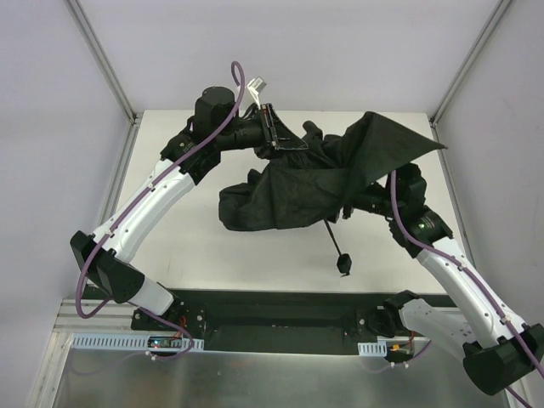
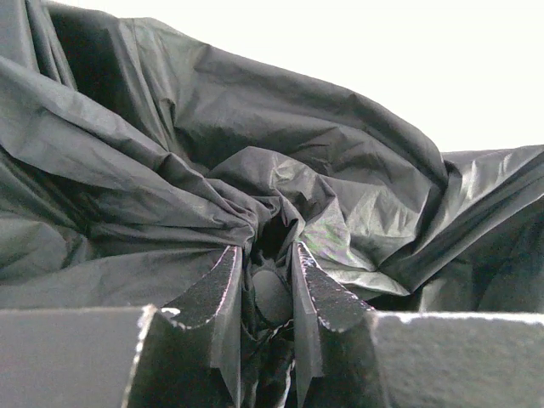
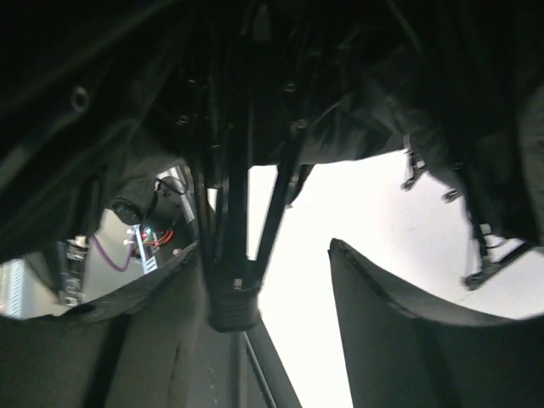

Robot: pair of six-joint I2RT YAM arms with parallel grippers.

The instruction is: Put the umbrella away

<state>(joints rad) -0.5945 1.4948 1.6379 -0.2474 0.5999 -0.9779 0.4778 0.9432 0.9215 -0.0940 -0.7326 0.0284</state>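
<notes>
Umbrella (image 1: 289, 195), black fabric crumpled and bunched, thin shaft (image 1: 333, 238) protruding

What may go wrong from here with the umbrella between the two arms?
The left pincer pinches the umbrella's round tip and the fabric bunched around it, so the cloth may slip out or tear under a pull. The right pincer stands open among the umbrella's thin ribs; closing there might catch or bend one.
</notes>
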